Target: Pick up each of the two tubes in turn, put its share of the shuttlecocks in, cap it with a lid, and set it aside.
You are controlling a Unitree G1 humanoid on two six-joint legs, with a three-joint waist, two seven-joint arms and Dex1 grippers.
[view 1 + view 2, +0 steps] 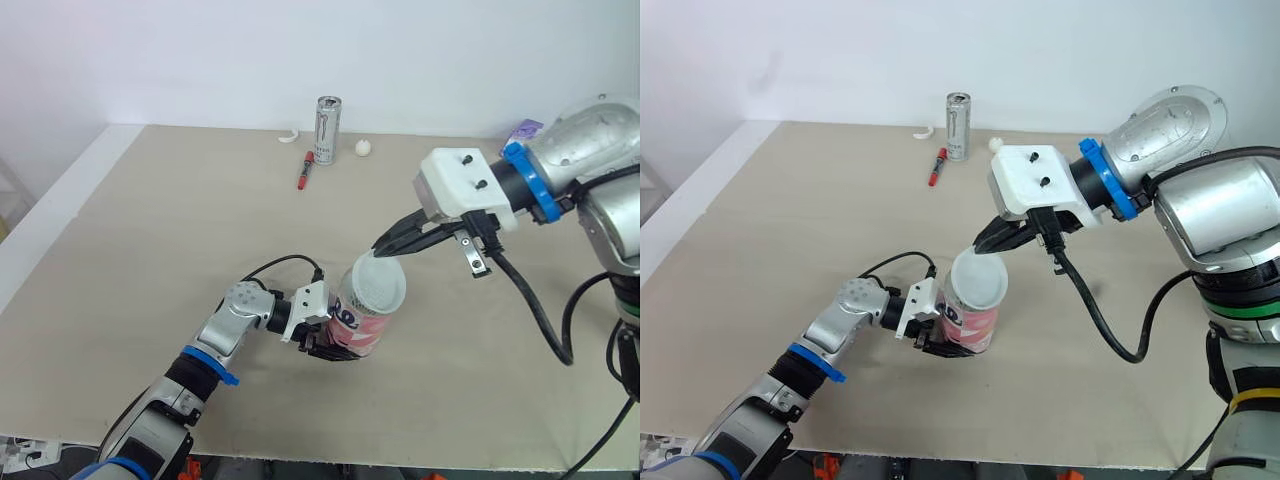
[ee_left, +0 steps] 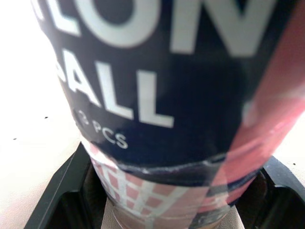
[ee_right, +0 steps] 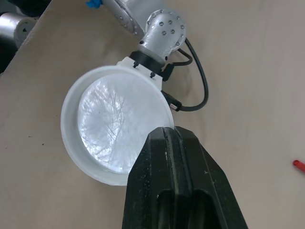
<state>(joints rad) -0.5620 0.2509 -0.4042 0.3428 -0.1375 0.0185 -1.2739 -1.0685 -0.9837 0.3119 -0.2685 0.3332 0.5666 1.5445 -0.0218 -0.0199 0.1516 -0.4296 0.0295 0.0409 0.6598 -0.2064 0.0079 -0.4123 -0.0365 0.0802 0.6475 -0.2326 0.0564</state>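
Note:
A pink and navy tube [image 1: 358,322] stands tilted on the table, and my left gripper [image 1: 328,348] is shut on its lower part. In the left wrist view the tube's label [image 2: 181,95] sits between the black fingers [image 2: 52,200]. A translucent white lid [image 1: 381,285] rests over the tube's mouth. From the right, my right gripper [image 1: 384,246] reaches down to the lid's far edge, its fingers pinched together on the rim. The right wrist view has the lid [image 3: 112,129] under the closed fingertips [image 3: 167,131]. What is inside the tube is hidden.
At the back of the table stand a silver can [image 1: 327,130], a red marker [image 1: 305,170], a small white ball [image 1: 363,147] and a curved white piece [image 1: 290,137]. A purple item [image 1: 527,128] lies at the back right. The table's left edge [image 1: 60,190] runs diagonally.

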